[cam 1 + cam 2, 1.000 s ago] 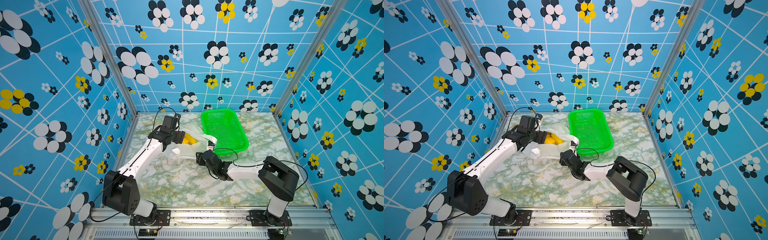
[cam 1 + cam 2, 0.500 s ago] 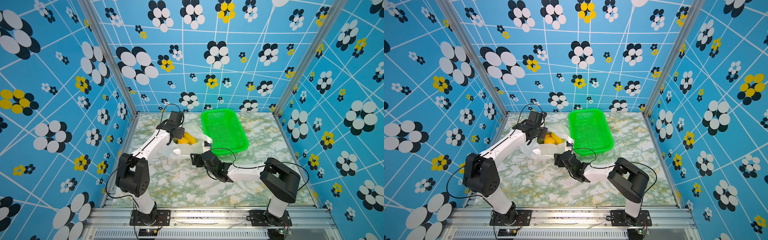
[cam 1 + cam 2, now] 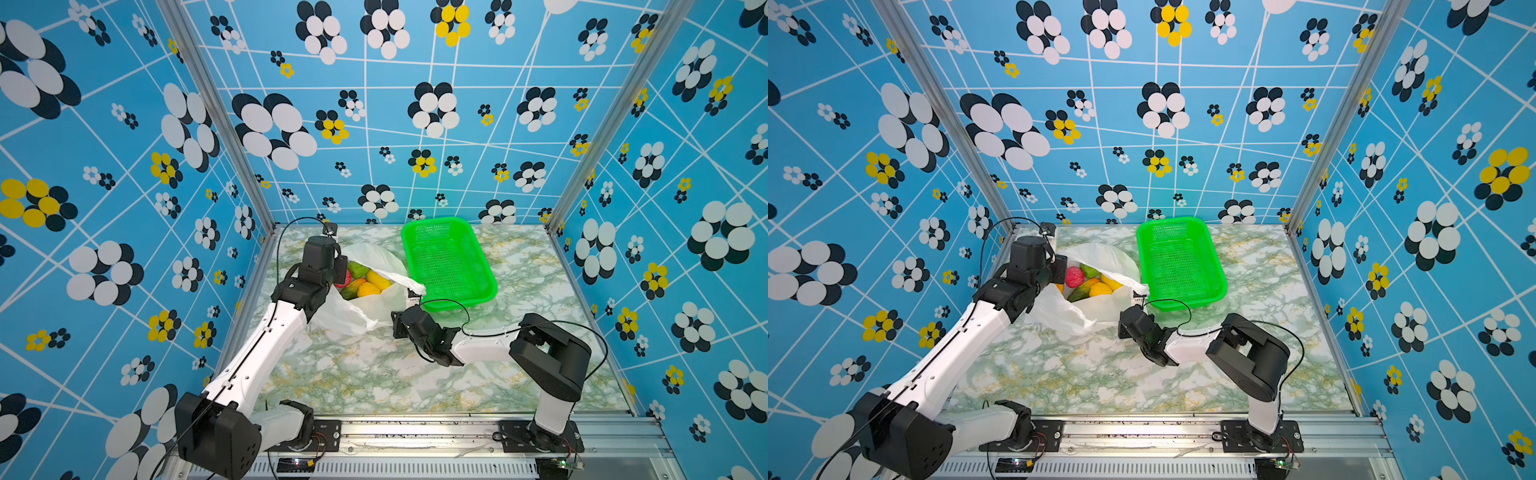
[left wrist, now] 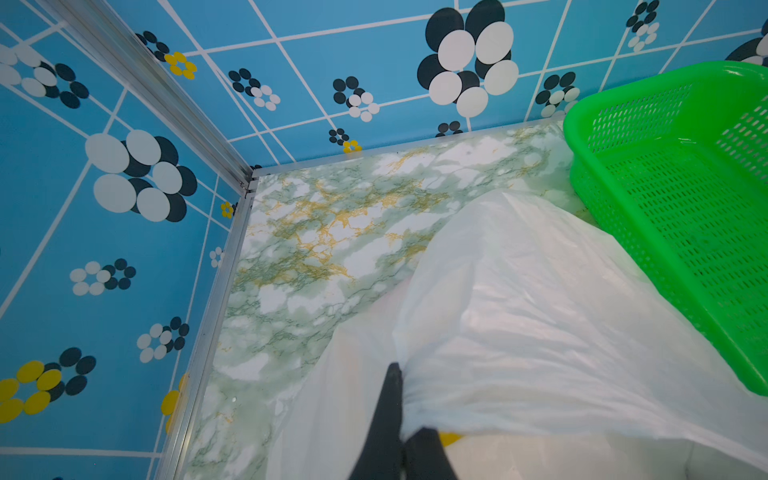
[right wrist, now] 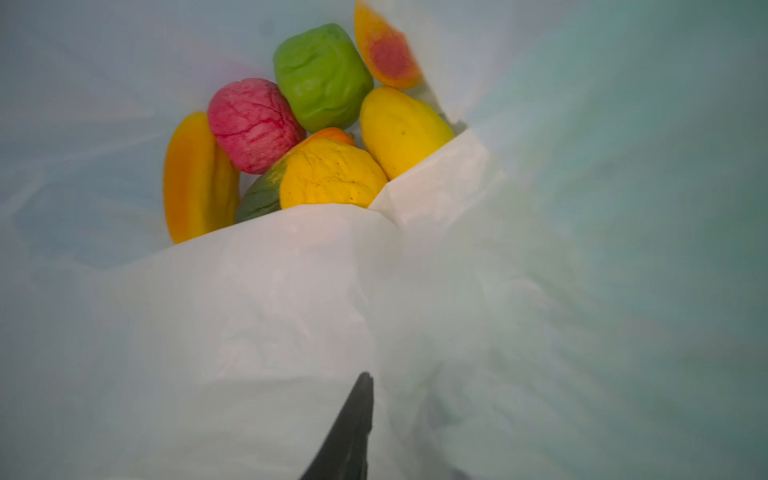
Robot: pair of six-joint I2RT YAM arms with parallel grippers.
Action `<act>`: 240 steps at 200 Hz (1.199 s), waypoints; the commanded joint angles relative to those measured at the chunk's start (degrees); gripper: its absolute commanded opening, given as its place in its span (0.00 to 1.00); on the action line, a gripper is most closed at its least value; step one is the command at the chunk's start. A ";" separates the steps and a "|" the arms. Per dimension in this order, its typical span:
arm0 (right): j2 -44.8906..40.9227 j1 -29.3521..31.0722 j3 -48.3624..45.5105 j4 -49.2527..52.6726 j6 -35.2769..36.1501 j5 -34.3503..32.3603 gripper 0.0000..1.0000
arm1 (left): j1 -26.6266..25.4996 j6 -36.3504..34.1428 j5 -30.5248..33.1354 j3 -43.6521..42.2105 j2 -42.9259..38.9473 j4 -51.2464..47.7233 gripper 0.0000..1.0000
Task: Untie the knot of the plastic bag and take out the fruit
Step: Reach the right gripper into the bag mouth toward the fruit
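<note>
Now the bag point(image 3: 349, 320) is lying open, fruit point(image 3: 368, 286) showing.
Left gripper point(image 4: 401, 411) is pinching its left rim; right gripper's point(image 3: 412, 300) hold I cannot tell. Next, probably: lifting fruit out.

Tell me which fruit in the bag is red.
The bumpy ball, red all over, between the long orange-yellow piece and the green lump. Others are yellow, orange or green; one orange piece has just a red patch.
</note>
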State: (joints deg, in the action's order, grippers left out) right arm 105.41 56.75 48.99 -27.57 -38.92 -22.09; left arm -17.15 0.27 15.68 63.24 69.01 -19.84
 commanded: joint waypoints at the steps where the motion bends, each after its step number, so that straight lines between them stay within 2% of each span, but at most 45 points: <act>1: -0.79 -0.13 -3.78 0.06 1.62 -3.40 0.31 | -0.47 0.58 -1.65 -2.29 -3.50 4.42 0.00; 24: -1.02 -0.11 -7.40 -2.82 1.77 -2.56 0.33 | -1.77 0.09 -2.30 -3.94 -5.32 6.64 0.00; 51: -5.04 2.25 -12.10 -10.16 6.85 1.46 0.48 | -2.19 -0.36 -5.25 -4.82 -5.30 8.15 0.00; 70: -11.06 6.05 -12.37 -8.96 12.38 1.90 0.54 | -2.37 -0.66 -6.83 -4.28 -4.60 7.66 0.00; 103: -19.00 7.94 -11.76 -5.09 14.10 3.53 0.54 | -2.44 -0.98 -9.12 -4.47 -4.50 7.89 0.00; 121: -19.80 7.94 -8.08 1.92 14.08 2.94 0.43 | -2.48 -0.96 -10.17 -4.30 -4.50 7.73 0.00; 168: -15.53 5.81 -3.66 6.49 9.85 -2.12 0.25 | -2.46 -0.89 -11.44 -4.53 -5.06 7.93 0.00; 185: -13.08 2.75 -2.82 5.25 6.58 1.94 0.25 | -2.45 -0.89 -12.54 -4.70 -5.25 8.19 0.00; 197: -10.59 1.40 -1.35 2.48 5.99 6.05 0.29 | -2.45 -0.98 -13.79 -4.91 -5.29 8.62 0.00; 221: -5.23 1.68 4.22 -2.16 10.09 16.12 0.42 | -2.54 -1.33 -15.20 -4.54 -5.03 8.52 0.00; 240: -1.14 3.00 9.64 -0.41 11.05 17.71 0.50 | -2.66 -1.48 -14.66 -4.27 -4.72 8.39 0.00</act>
State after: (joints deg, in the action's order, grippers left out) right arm 100.75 57.98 52.03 -26.33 -29.39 -11.49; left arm -19.27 -0.08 2.48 58.87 64.55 -13.26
